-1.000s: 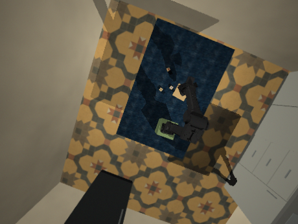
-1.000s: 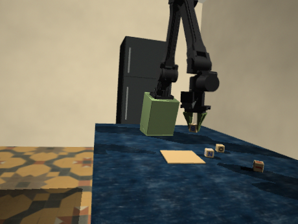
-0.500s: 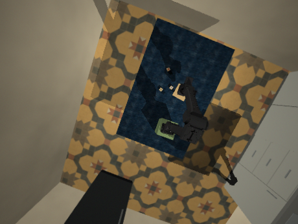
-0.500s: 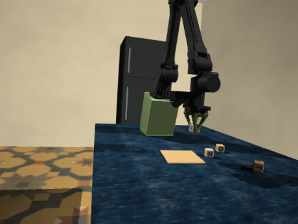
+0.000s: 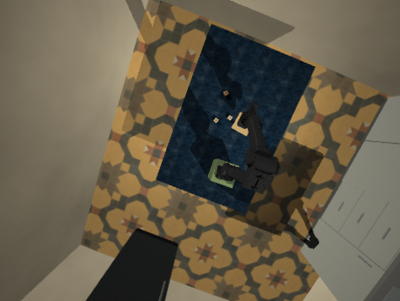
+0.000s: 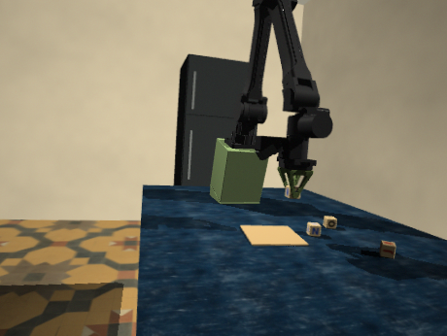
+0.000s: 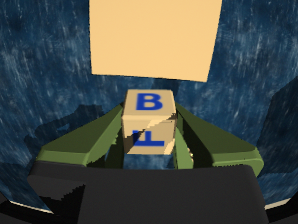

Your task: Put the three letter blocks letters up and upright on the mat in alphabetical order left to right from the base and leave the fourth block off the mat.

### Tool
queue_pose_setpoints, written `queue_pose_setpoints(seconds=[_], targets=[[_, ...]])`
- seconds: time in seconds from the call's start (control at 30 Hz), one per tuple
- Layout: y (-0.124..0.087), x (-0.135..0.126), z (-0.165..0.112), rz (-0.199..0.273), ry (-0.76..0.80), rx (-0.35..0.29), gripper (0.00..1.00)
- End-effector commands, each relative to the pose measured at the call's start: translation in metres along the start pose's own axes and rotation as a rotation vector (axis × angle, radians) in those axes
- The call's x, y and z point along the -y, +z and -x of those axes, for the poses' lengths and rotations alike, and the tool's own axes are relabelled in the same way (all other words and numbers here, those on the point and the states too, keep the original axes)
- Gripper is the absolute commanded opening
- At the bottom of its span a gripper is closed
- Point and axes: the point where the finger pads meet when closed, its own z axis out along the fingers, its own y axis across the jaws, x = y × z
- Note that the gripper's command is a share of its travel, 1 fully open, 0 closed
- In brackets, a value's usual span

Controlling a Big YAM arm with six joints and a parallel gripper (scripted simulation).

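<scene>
My gripper (image 7: 148,110) is shut on a wooden block (image 7: 149,123) that shows a blue B and a blue F on two faces. It holds the block in the air above the table, just short of the near edge of the tan mat (image 7: 156,19). In the exterior view the gripper (image 6: 292,190) hangs behind the mat (image 6: 274,235). Three more blocks lie off the mat on the blue cloth: one with a blue N (image 6: 314,228), one with a dark round letter (image 6: 329,221), and one with a red mark (image 6: 388,249).
A green box (image 6: 238,172) stands at the arm's base behind the mat. A black cabinet (image 6: 209,118) stands beyond the table. The blue table's left edge (image 6: 142,252) drops to a patterned floor.
</scene>
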Motion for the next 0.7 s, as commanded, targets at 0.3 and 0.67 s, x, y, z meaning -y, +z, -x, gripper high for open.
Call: queue_pose_setpoints(seconds=[0.3,0.67], targets=[[0.04,-0.001,-0.006,0.002,0.022,0.002,0.25],[0.08,-0.01,-0.008,0.017,0.021,0.0,0.25]])
